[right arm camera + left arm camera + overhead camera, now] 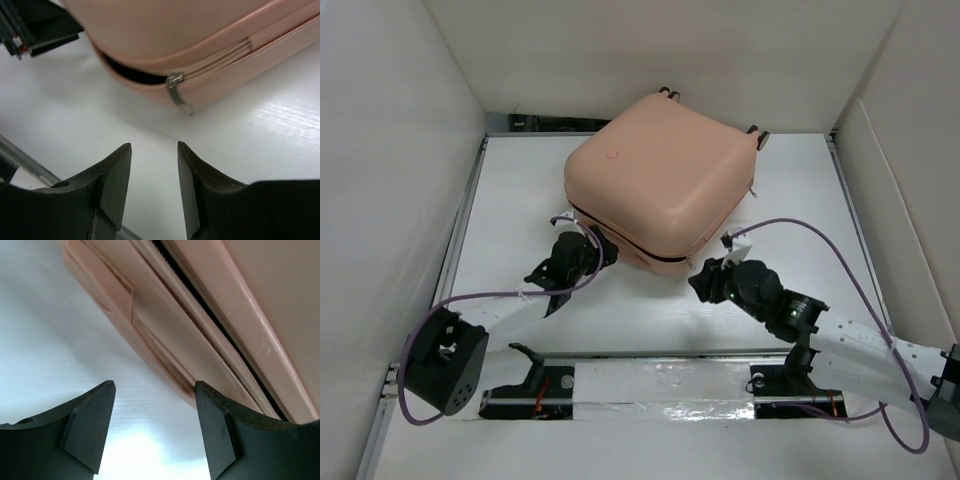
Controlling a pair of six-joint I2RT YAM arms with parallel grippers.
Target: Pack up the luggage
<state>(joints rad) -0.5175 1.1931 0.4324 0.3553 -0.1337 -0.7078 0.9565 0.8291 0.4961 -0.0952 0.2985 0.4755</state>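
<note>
Peach-pink luggage [660, 175], silver zipper pull [177, 92]

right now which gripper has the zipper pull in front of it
The right gripper: the metal zipper pull hangs just ahead of its open jaws; the left gripper sees none.

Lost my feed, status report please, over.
Left gripper open, empty. Right gripper open, empty, facing zipper pull. Luggage lid down, not fully zipped. Nothing blocking.
</note>
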